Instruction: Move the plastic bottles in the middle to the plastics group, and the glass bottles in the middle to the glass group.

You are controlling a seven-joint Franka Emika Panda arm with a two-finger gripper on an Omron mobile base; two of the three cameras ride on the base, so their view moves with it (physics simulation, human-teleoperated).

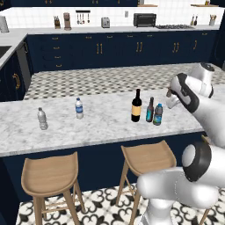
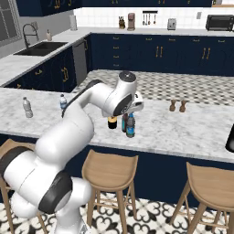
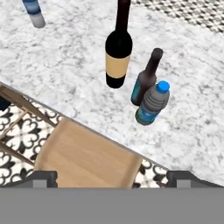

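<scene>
The fingers are wide open, holding nothing, high up and off to the side of the small dark bottle. Next I think they go down and grab it.

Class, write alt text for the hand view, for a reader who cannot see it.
Three bottles stand together on a marble counter: a black wine bottle with a tan label, a slim brown bottle, and a short smoky plastic bottle with a blue cap. A wooden stool seat lies below the counter edge, and the open gripper hangs above it all.
</scene>
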